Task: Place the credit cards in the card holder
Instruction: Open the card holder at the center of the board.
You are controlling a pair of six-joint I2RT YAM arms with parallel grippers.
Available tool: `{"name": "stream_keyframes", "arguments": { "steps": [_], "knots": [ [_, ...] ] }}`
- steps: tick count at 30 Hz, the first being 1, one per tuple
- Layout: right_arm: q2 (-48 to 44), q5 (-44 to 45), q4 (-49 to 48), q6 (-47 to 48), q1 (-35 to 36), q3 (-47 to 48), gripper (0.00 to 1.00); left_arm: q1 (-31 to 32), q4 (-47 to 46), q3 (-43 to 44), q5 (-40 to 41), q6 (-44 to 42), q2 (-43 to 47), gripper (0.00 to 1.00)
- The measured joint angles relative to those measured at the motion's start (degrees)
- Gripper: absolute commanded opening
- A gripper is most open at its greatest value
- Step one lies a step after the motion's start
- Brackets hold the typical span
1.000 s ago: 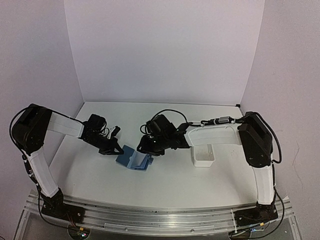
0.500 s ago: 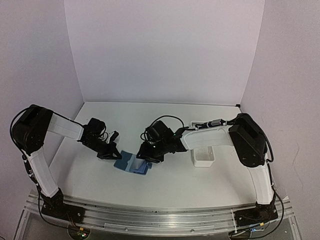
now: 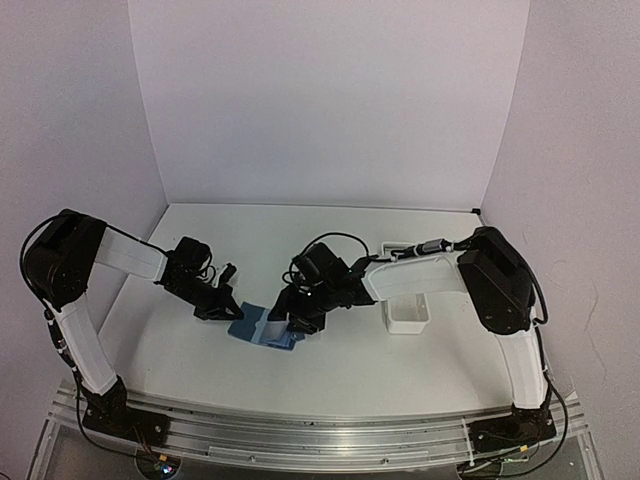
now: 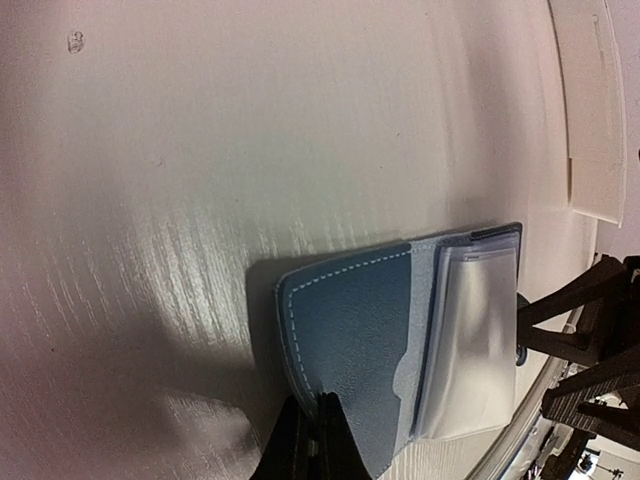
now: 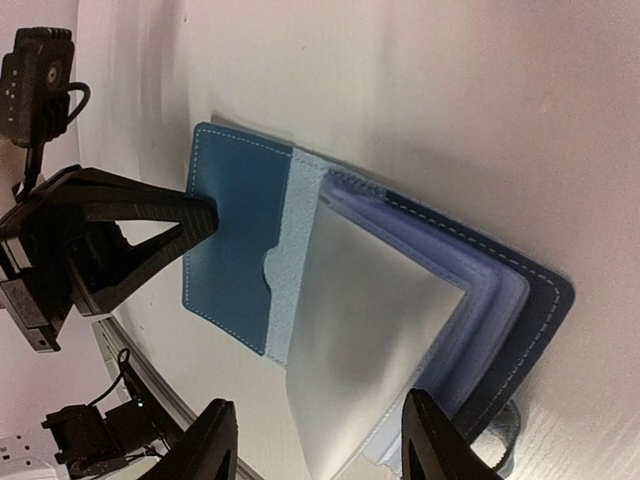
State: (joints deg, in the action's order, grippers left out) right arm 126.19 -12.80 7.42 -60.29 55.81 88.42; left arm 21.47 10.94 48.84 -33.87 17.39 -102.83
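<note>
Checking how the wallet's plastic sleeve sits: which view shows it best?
Right wrist: the plastic sleeve lies large on the open wallet. Left wrist shows it smaller, near the frame's edge; top view is too small to tell.

The blue card holder (image 3: 262,328) lies open and flat on the tabletop (image 3: 350,370), lower centre of the top view. A glossy pale plastic sleeve (image 5: 370,330) rests on its paler inner pockets.

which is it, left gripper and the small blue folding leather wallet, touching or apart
Touching. The right wrist view shows the shut left gripper pressing its tip onto the open flap of the small blue folding wallet.
</note>
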Motion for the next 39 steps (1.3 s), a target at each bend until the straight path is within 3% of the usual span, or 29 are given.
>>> {"name": "stream_keyframes", "arguments": {
  "steps": [16,22,29,34,37,39],
  "knots": [
    [8.9,-3.9,-7.3,1.2,0.9,11.5,0.52,0.9,0.0,0.0,-1.4,1.7,-0.1,0.01],
    [11.7,-3.6,-8.9,1.8,0.9,11.5,0.47,0.0,0.2,-0.3,-2.8,2.2,-0.3,0.12],
    [11.7,-1.3,-10.4,2.5,0.9,10.5,0.38,-3.8,4.6,-0.2,-3.9,-0.1,1.3,0.18],
    [11.7,-0.5,-11.7,4.5,0.8,9.5,0.37,-7.6,9.9,-0.2,-5.2,-8.2,7.3,0.33],
    [11.7,-0.6,-11.7,6.7,0.7,9.6,0.36,-7.8,11.4,-0.2,-9.4,-20.5,13.9,0.47],
    [11.8,-0.9,-11.6,8.3,0.7,9.7,0.36,-6.3,12.8,-0.2,-12.5,-33.2,18.6,0.55]
  ]
}}
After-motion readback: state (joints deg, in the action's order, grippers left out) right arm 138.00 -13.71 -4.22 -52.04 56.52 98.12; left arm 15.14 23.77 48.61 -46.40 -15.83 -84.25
